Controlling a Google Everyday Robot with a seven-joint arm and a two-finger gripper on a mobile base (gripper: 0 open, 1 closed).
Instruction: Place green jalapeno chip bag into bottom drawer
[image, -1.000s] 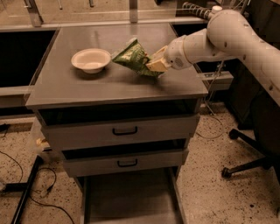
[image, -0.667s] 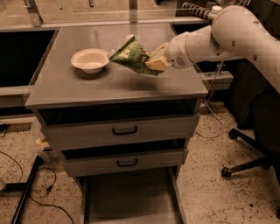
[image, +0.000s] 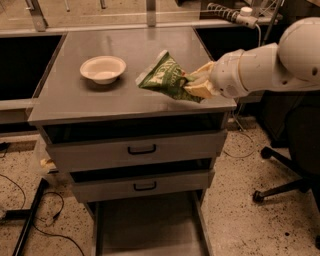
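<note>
In the camera view, the pale two-finger gripper is clasping the crinkly green foil jalapeno chip bag, seemingly just above the front right corner of the grey metal tabletop. The wide grey bottom drawer is sitting open below.

Floor is pale speckled terrazzo, w/ black cables trailing at left by a black stand leg. Office chair base w/ casters at right. Grey metal table mid-frame; dark recesses either side behind it. Metal posts along the back. Light dim, warm. Gripper over table's right front corner, clamped on green jalapeno chip bag.
</note>
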